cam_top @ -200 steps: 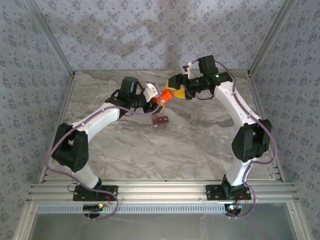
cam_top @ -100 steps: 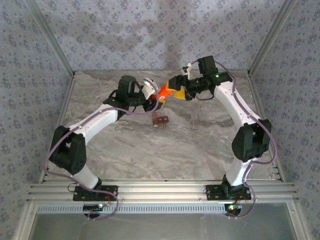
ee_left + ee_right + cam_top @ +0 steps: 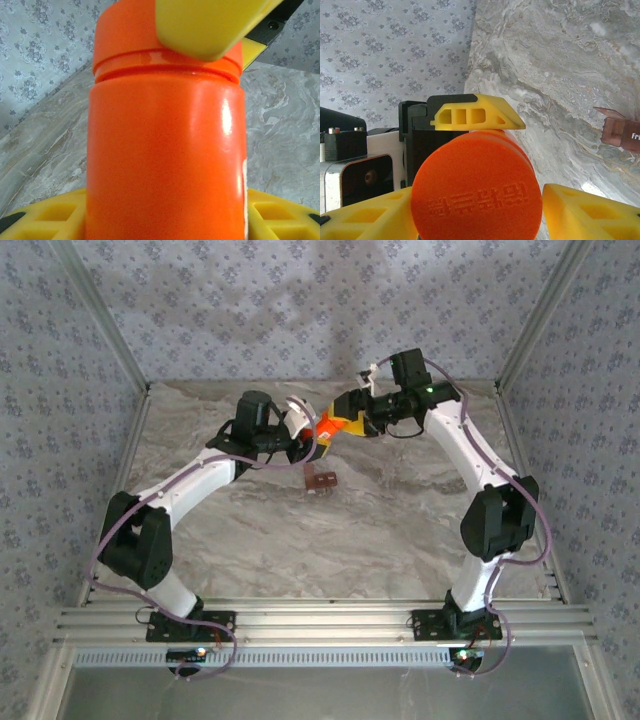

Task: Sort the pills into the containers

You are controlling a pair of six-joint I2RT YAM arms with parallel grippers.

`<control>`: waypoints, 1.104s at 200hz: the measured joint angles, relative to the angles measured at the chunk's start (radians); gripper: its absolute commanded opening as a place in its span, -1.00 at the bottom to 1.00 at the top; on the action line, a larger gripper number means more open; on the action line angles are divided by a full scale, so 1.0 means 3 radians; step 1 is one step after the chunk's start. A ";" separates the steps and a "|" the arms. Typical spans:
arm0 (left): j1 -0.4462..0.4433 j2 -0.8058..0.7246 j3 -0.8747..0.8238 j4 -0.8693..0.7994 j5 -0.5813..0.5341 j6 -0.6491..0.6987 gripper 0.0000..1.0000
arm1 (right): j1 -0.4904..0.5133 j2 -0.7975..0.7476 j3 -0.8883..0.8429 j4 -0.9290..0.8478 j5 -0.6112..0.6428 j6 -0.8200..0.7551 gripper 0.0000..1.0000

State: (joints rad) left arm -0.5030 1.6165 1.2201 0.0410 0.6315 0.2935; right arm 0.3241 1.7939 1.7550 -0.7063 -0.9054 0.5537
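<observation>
Left wrist shows a glossy orange cylindrical bottle (image 3: 165, 150) between yellow ribbed fingers (image 3: 45, 220).

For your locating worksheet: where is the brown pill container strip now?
Top view: the container strip lies centrally on the table, just near-side of the orange bottle.

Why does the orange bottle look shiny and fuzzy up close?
Left wrist view: a white glare streak runs down the orange bottle. Right wrist view: its cap sits near the lens, raised lettering slightly soft. Top view: even light, faint shadows on the back wall.
</observation>
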 measured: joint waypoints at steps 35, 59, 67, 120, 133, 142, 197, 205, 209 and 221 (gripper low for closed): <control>0.0000 0.0000 0.0000 -0.0033 0.0020 0.0000 -1.00 | 0.0011 0.0001 0.0003 0.0008 -0.0001 0.0023 0.05; 0.0010 0.0000 0.0000 -0.0048 0.0024 -0.0001 -1.00 | 0.0014 0.0001 0.0006 0.0000 -0.0001 0.0010 -0.16; 0.0010 0.0000 0.0000 -0.0048 0.0024 -0.0001 -1.00 | 0.0014 0.0001 0.0006 0.0000 -0.0003 0.0009 -0.20; 0.0011 0.0000 0.0001 -0.0011 0.0135 -0.0003 -1.00 | -0.0050 0.0011 0.0113 -0.0266 -0.0151 -0.0921 -0.13; 0.0003 -0.0001 0.0001 0.0014 0.0203 -0.0015 -1.00 | -0.0060 0.0010 0.0174 -0.0411 -0.0175 -0.1314 -0.14; -0.0004 -0.0001 0.0001 0.0037 0.0245 -0.0029 -1.00 | -0.0064 0.0010 0.0223 -0.0501 -0.0177 -0.1536 -0.14; -0.0008 -0.0015 0.0004 0.0139 0.0393 -0.0113 -1.00 | -0.0079 0.0011 0.0381 -0.0734 -0.0177 -0.2122 0.38; -0.0010 -0.0017 0.0004 0.0137 0.0388 -0.0134 -1.00 | -0.0079 0.0011 0.0385 -0.0743 -0.0188 -0.2176 0.53; -0.0010 -0.0017 0.0004 0.0135 0.0387 -0.0145 -1.00 | -0.0081 0.0011 0.0385 -0.0752 -0.0192 -0.2145 0.57; -0.0009 -0.0017 0.0004 0.0120 0.0371 -0.0169 -1.00 | -0.0093 0.0004 0.0387 -0.0741 -0.0217 -0.2124 0.66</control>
State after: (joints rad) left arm -0.5056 1.6115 1.2213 0.0769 0.7429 0.2428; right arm 0.2962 1.7950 1.8709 -0.9287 -0.9707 -0.0834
